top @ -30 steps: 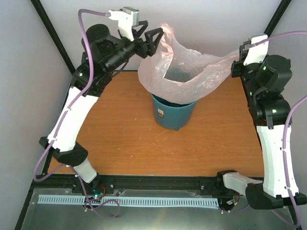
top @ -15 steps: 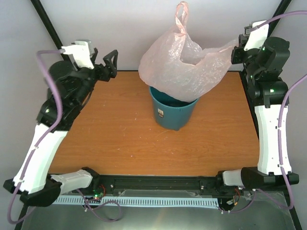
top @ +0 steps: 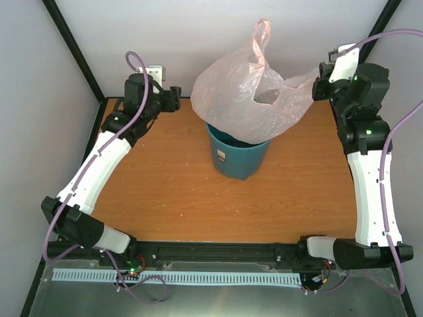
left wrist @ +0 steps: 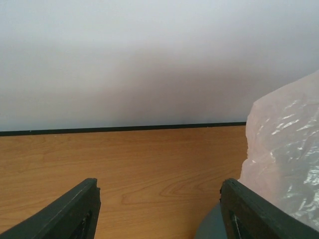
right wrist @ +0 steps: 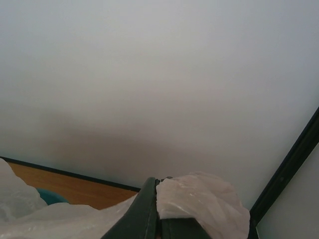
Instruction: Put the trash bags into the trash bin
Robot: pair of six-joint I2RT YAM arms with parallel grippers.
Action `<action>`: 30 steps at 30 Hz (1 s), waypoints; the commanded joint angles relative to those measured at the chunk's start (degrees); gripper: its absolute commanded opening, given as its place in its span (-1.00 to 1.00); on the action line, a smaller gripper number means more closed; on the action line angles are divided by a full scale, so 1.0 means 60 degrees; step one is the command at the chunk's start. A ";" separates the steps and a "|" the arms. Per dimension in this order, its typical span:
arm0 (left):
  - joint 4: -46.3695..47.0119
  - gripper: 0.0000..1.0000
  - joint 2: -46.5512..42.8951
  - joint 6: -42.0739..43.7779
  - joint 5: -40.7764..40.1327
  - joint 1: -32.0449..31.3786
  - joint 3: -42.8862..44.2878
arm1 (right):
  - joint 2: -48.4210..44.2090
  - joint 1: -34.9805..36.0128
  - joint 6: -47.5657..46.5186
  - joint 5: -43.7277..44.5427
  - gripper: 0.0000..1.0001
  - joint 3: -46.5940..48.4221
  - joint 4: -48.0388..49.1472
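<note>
The pale-pink translucent trash bag [top: 248, 92] hangs over the teal trash bin [top: 238, 155], its lower part above the opening. One loop handle [top: 261, 36] stands up free. My right gripper [top: 322, 82] is shut on the bag's other handle and holds it up at the right; in the right wrist view the pink plastic [right wrist: 204, 196] is pinched between the fingers [right wrist: 144, 209]. My left gripper [top: 173, 99] is open and empty, well above the table to the left of the bag. In the left wrist view the bag [left wrist: 286, 159] shows beside the right finger [left wrist: 254, 214].
The bin stands at the back middle of the wooden table [top: 165, 191]. Grey walls and black frame posts [top: 73, 49] close the back and sides. A white label [top: 221, 156] is on the bin's front.
My left gripper has let go of the bag's left handle and swung left and down toward the table. The freed handle sprang upright. The right gripper still holds its handle.
</note>
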 commanded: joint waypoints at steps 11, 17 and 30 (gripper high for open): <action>0.0696 0.08 0.0380 0.0469 0.2805 -0.1258 -0.0039 | -0.0624 -0.0007 0.0236 -0.0645 -0.94 0.0045 -0.0148; -0.0101 0.07 0.1492 0.0659 0.2667 -0.2126 0.1158 | -0.0820 -0.0007 0.0310 -0.0978 -0.93 0.0106 -0.0296; -0.2056 -0.12 0.4607 0.0459 0.3265 -0.2624 0.4697 | -0.0858 -0.0006 0.0340 -0.1148 -0.93 -0.0141 -0.0188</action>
